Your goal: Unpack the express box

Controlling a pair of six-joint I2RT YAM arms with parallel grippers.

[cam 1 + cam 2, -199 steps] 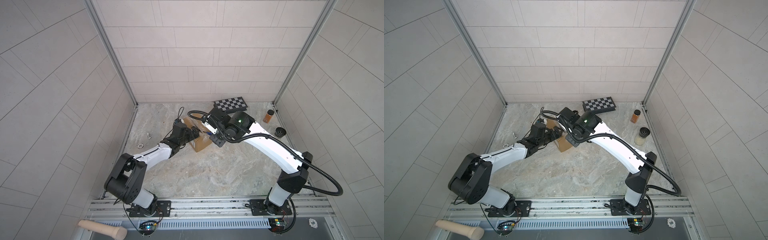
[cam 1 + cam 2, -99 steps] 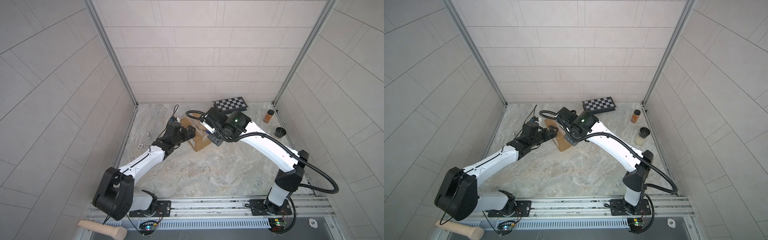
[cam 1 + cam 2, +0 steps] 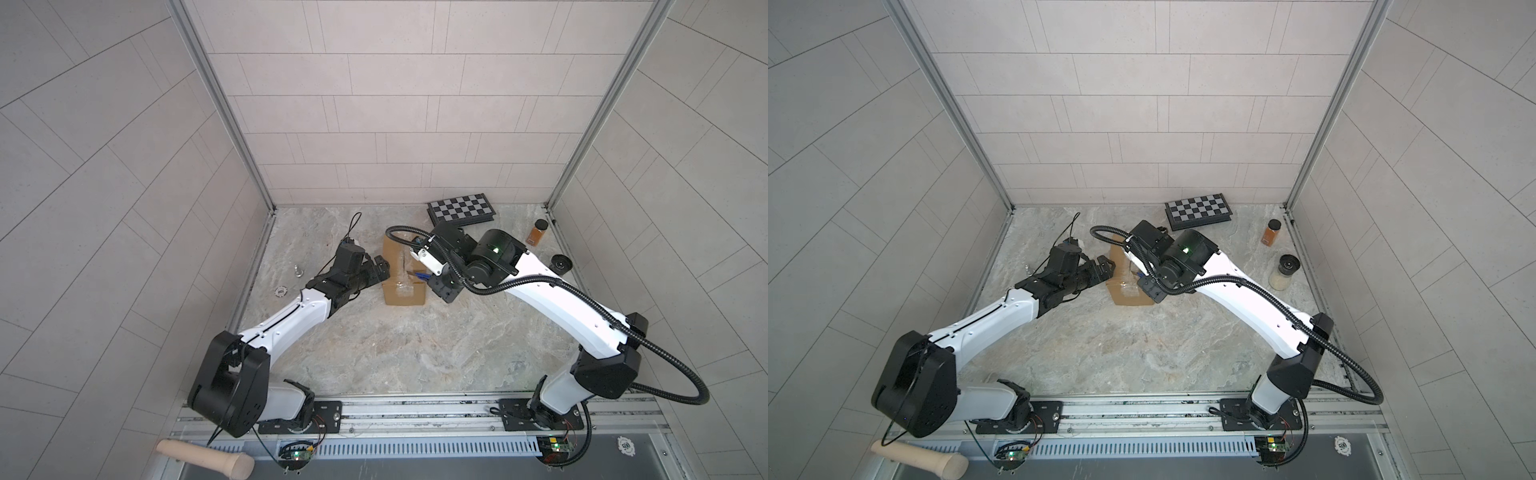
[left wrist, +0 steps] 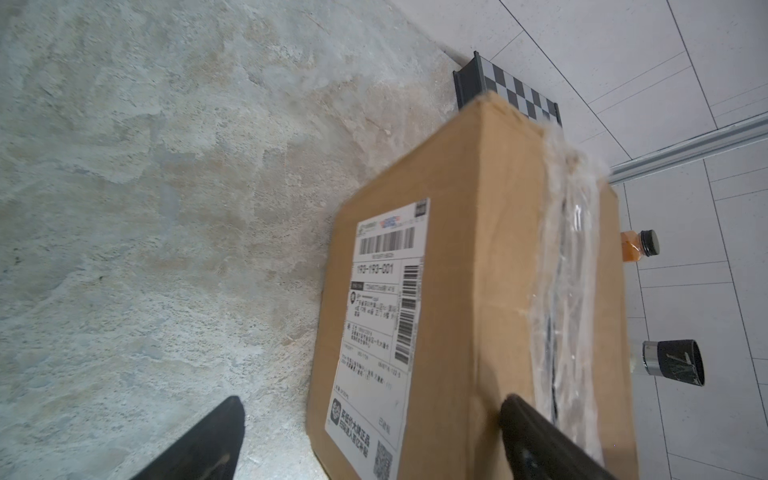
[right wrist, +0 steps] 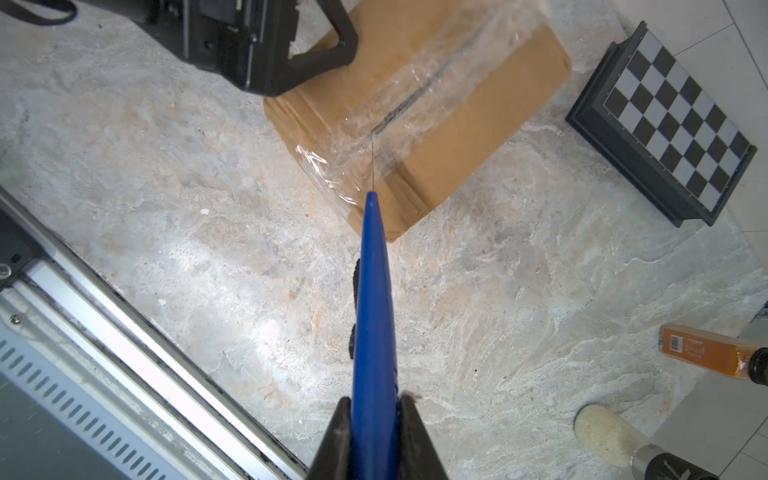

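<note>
Express box: on the worktop, near its middle, taped seam up.
Left gripper: jaws wide apart, straddling the box's left top edge; you're likely placed to brace it.
Right gripper: clamped on a blue cutter, blade tip at the tape where the seam ends, seemingly to slit it.

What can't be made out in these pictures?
- Inside of the box: taped shut, hidden in every view.
- Small print on its label: blurred in the left wrist view.
- Tip of the blue tool: too thin in the right wrist view to tell whether it touches the tape.
</note>
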